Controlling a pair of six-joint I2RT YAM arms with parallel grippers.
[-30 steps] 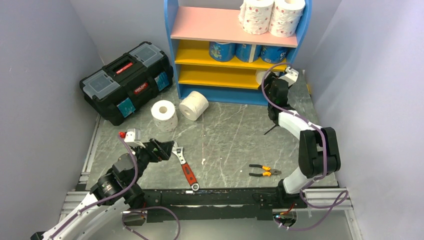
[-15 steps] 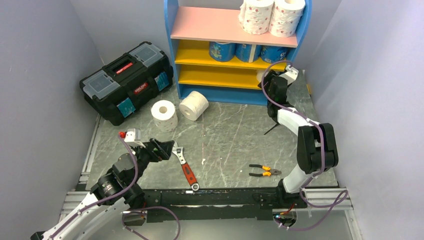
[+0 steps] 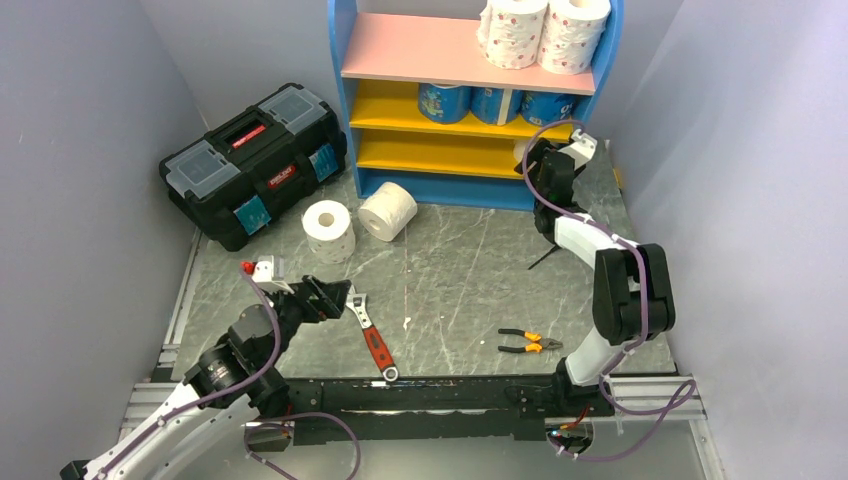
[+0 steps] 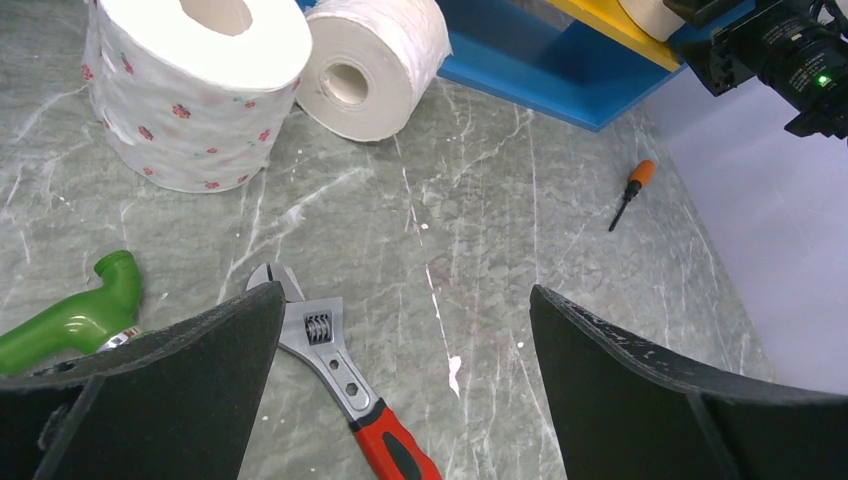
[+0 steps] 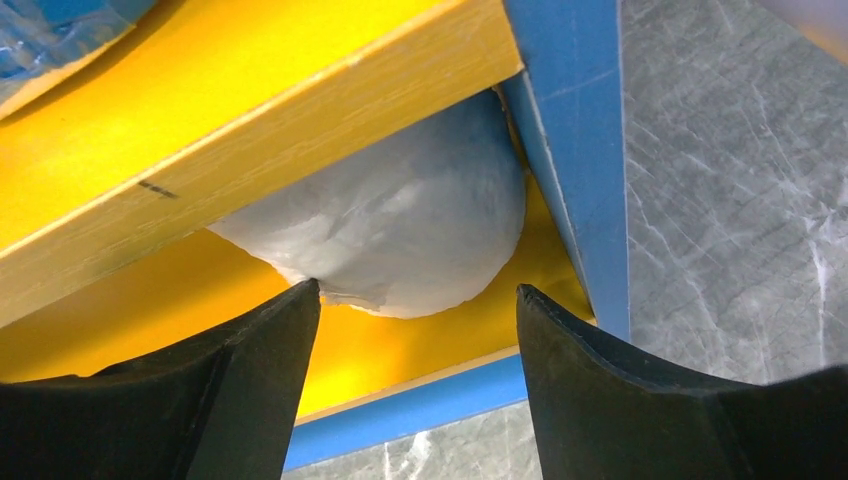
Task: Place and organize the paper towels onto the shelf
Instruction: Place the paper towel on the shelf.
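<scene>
The blue-framed shelf (image 3: 345,60) stands at the back. Two pink-dotted paper towels (image 3: 515,30) stand on its pink top board. Three blue-wrapped rolls (image 3: 497,103) stand on the upper yellow board. A plain roll (image 5: 400,230) lies at the right end of the lower yellow board. My right gripper (image 5: 415,290) is open just in front of it, its left fingertip at the roll's edge; it also shows in the top view (image 3: 535,160). On the floor, a pink-dotted roll (image 3: 328,230) stands upright and a plain roll (image 3: 388,210) lies on its side. My left gripper (image 3: 335,297) is open and empty, short of them.
A black toolbox (image 3: 255,160) sits left of the shelf. A red-handled wrench (image 3: 370,335) lies under my left gripper, beside a green fitting (image 4: 80,315). Pliers (image 3: 528,343) and a screwdriver (image 3: 545,258) lie on the right. Grey walls close in both sides.
The right arm's elbow has drawn in slightly while its gripper stays at the lower shelf board. The left arm has shifted a little. No roll has moved.
</scene>
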